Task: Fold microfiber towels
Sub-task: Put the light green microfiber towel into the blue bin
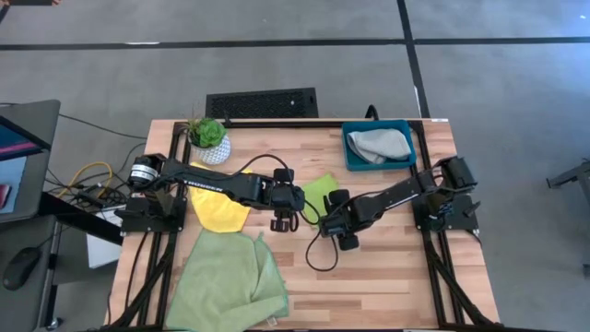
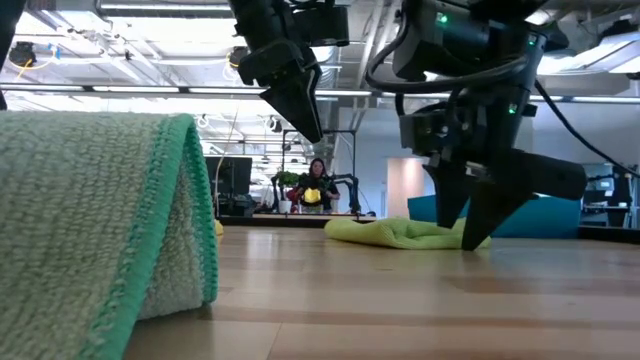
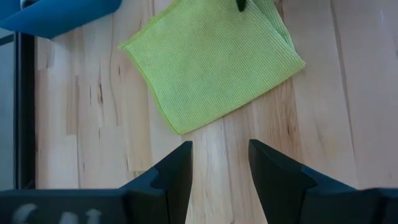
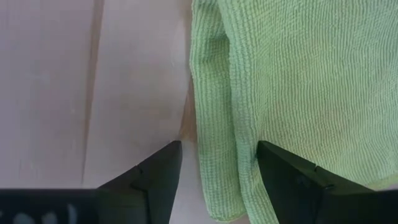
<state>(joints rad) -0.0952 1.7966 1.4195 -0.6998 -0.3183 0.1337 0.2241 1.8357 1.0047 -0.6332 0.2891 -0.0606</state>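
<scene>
The bright lime green towel (image 1: 318,189) lies flat mid-table, one side doubled over (image 3: 211,62). My right gripper (image 4: 217,155) is open, low over that doubled side, one finger over bare wood and the other over the cloth (image 2: 462,235). My left gripper (image 3: 221,155) hangs open, higher up, just left of the towel (image 1: 281,221). The yellow towel (image 1: 219,207) lies under the left arm. The larger pale green towel (image 1: 226,281) lies rumpled at the near left. The grey towel (image 1: 378,143) sits in the teal tray. My right gripper points steeply down, its open fingers standing on either side of the lime towel's folded edge (image 4: 208,124). Whether the fingertips (image 2: 470,240) touch the cloth or the table, I cannot tell. The towel lies flat on the wood.
The teal tray (image 1: 406,157) stands at the far right. A potted plant (image 1: 207,138) stands at the far left. A black cable (image 1: 318,258) loops above the wood near the right gripper. Bare wood lies at the near right. A person sits far behind the table (image 2: 315,185).
</scene>
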